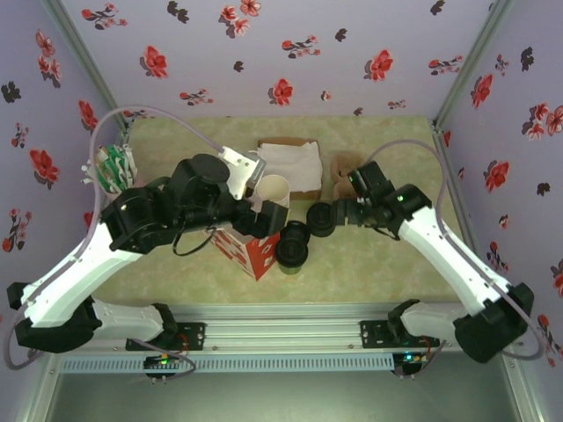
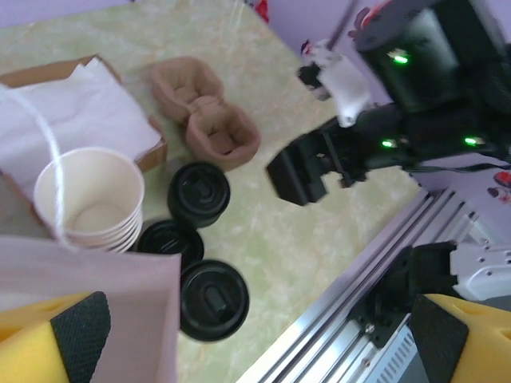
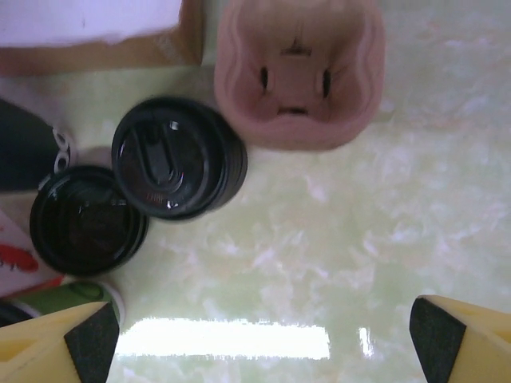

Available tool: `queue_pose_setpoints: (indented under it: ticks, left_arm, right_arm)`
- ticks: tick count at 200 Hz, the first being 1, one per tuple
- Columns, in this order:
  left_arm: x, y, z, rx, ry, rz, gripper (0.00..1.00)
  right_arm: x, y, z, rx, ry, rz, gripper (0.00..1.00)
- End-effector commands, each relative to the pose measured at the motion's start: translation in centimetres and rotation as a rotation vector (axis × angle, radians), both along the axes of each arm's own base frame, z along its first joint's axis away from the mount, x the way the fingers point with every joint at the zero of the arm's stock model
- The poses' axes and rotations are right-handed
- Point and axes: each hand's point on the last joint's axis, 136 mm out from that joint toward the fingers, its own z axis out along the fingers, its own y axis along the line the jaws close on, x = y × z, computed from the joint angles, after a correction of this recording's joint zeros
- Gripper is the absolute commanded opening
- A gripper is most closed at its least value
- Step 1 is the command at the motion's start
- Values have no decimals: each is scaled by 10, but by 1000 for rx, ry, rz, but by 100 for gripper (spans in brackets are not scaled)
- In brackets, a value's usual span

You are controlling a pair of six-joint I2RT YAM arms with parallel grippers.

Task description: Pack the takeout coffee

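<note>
Layout, read from the left of the top view. My left pincer (image 2: 259, 327) sits left of centre, released, jaws wide with nothing between them. It hangs above the red-and-white bag (image 1: 251, 252), just beside the cup stack (image 1: 274, 189). Open jaws suit a pincer with no load to carry. Right of the bag lies a loose lid (image 1: 290, 253), and in front of it stands the coffee: green wall, black lid seated on top as far as I can tell, upright on the table. Next right, at centre, stands a short stack of loose black lids. My right pincer (image 3: 267, 339) is just right of it, likewise released, jaws spread wide. Above and right of the coffee sits the carrier (image 1: 339, 169), wells facing up, near enough for a short transfer. Judgement: the coffee goes into a well next; a tilted grasp could tip it.
</note>
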Motion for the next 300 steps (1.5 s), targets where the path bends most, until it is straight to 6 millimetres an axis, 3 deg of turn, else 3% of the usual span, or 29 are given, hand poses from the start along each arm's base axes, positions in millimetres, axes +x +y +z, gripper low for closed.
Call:
queue_pose_setpoints:
  ticks: [1, 63, 111, 140, 176, 229, 300]
  left_arm:
    - [13, -37, -8, -25, -10, 1, 99]
    - [42, -105, -34, 76, -33, -12, 99]
    - [87, -150, -52, 175, -98, 2, 99]
    - [125, -158, -68, 172, -49, 31, 99]
    - [153, -159, -82, 122, 53, 34, 97]
    - [157, -154, -83, 116, 63, 44, 97]
    - [156, -155, -81, 112, 62, 39, 96]
  right_arm:
    - [22, -6, 4, -13, 16, 1, 91]
    - [92, -18, -14, 77, 60, -65, 71]
    - [133, -16, -35, 68, 122, -67, 60]
    - [152, -18, -51, 13, 155, -68, 56]
    - [161, -18, -69, -9, 195, -62, 52]
    - [165, -15, -87, -17, 246, -42, 51]
    - [171, -17, -96, -48, 266, -42, 54]
